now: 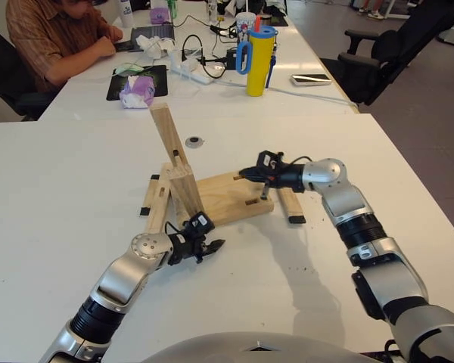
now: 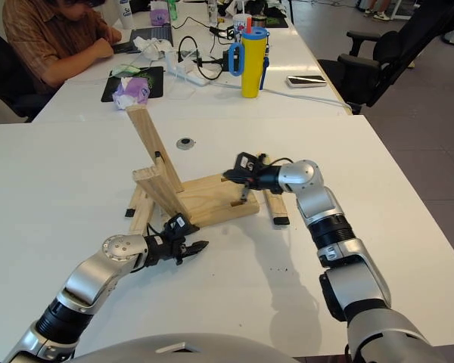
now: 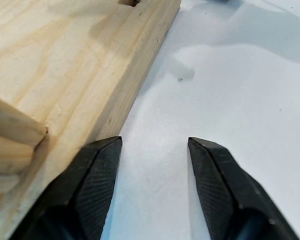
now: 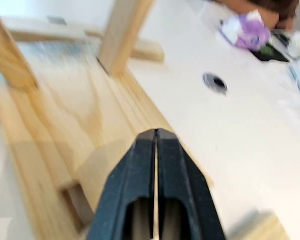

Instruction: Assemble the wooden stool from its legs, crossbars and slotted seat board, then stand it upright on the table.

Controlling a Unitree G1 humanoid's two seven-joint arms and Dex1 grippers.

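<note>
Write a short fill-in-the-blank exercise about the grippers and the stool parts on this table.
1. The left gripper has its fingers ____.
2. The right gripper has its fingers ____.
3. The seat board lies ____ on the table.
Missing words: open; shut; flat.

I see a pale honey-coloured wooden seat board [image 1: 231, 198] with darker wavy grain lines, on a plain white table [image 1: 60, 197]. The slanting wooden leg [image 1: 169, 132] is the same light tan, with straight grain. The left two-finger gripper [image 3: 155, 142] is matte black, and its pads [image 3: 97, 185] carry a fine cross-hatch. The right two-finger gripper [image 4: 156, 132] is black too. Farther back I make out a yellow cylindrical tumbler [image 1: 259, 64] with a blue lid and handle. A crumpled purple-and-white thing [image 1: 138, 91], perhaps tissue, sits on a flat black mat [image 1: 117, 85].
</note>
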